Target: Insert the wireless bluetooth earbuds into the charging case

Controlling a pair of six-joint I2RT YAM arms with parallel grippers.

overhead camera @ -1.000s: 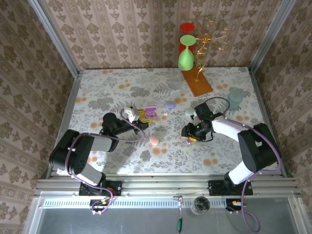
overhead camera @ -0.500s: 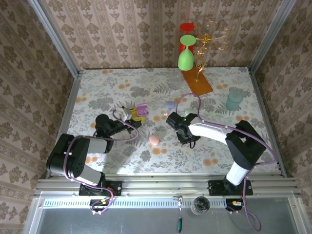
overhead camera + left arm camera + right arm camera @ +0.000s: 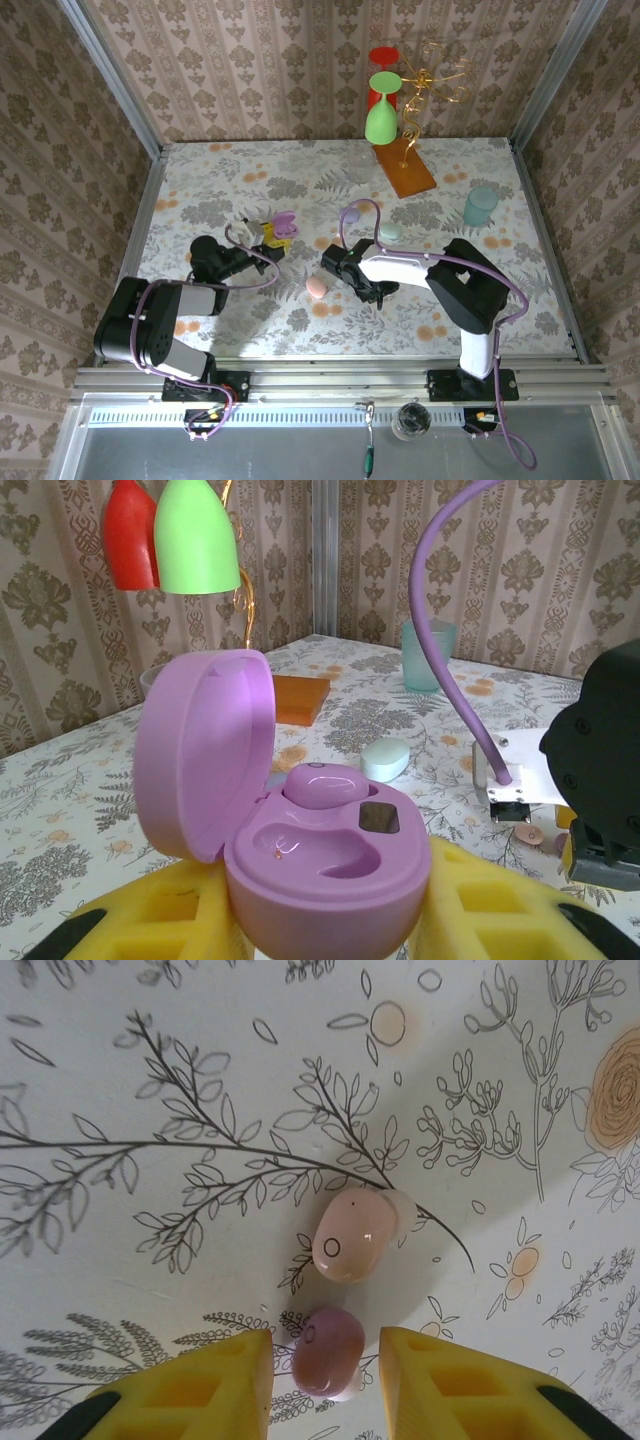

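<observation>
My left gripper (image 3: pixel 325 925) (image 3: pixel 272 233) is shut on the open purple charging case (image 3: pixel 330 865) (image 3: pixel 284 222), whose lid (image 3: pixel 200 755) stands up on the left. One lilac earbud (image 3: pixel 325 785) sits in the far socket, and the near socket is bare. In the right wrist view a lilac earbud (image 3: pixel 327 1352) lies on the table between my right gripper's (image 3: pixel 325 1365) open yellow fingers (image 3: pixel 210 1380), with a gap on each side. A pale pink earbud (image 3: pixel 355 1235) lies just beyond it. From above, the right gripper (image 3: pixel 338 265) hangs low at mid-table.
A peach pebble case (image 3: pixel 316 288) lies just left of the right gripper. A lilac case (image 3: pixel 349 214) and a mint case (image 3: pixel 390 231) (image 3: pixel 385 758) lie further back. A teal cup (image 3: pixel 482 205), an orange board (image 3: pixel 404 168) and a gold wire stand are at the back.
The right gripper moved only a little across the table. The left gripper drew back and left a little with the purple case.
</observation>
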